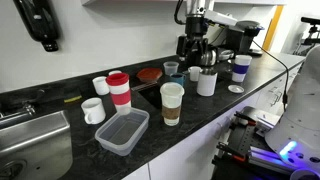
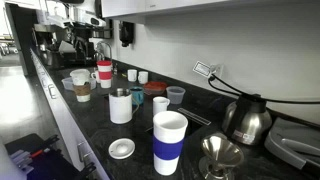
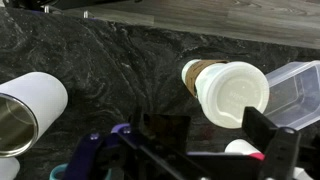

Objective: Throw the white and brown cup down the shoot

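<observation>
Currently you are holding the gripper (image 3: 215, 150) over the counter (image 3: 120, 70), jaws spread and gripping nothing. The white and brown cup (image 3: 226, 92) is standing upright beside the plastic tub (image 3: 298, 85), long axis vertical, lying just ahead of the open jaws in the wrist view. Plan on advancing and descending to straddle it.

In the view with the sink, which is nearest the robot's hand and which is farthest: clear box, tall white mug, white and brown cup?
1. Tall white mug, just below the hand, by the coffee machine.
2. White and brown cup, middle of the counter.
3. Clear box, toward the sink.
</observation>
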Tool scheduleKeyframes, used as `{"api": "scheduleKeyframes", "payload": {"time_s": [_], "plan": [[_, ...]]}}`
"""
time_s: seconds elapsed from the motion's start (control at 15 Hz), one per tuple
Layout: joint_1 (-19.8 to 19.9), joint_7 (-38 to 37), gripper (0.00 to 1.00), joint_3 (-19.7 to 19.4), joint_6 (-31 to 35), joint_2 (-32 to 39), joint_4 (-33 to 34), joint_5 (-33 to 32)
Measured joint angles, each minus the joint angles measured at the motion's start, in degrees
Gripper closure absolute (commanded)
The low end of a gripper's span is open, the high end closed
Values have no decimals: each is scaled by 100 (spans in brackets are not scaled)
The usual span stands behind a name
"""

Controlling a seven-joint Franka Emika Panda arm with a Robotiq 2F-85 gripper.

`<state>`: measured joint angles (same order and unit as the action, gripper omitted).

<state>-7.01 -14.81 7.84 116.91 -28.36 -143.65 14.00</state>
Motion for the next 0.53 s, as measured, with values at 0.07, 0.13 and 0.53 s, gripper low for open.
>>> {"api": "scheduleKeyframes", "payload": {"time_s": [0.07,0.13,0.53], "plan": [[0,0,0,0,0,0,0,0],[0,0,0,0,0,0,0,0],[-134,9,0,168,4,-65,-16,0]]}}
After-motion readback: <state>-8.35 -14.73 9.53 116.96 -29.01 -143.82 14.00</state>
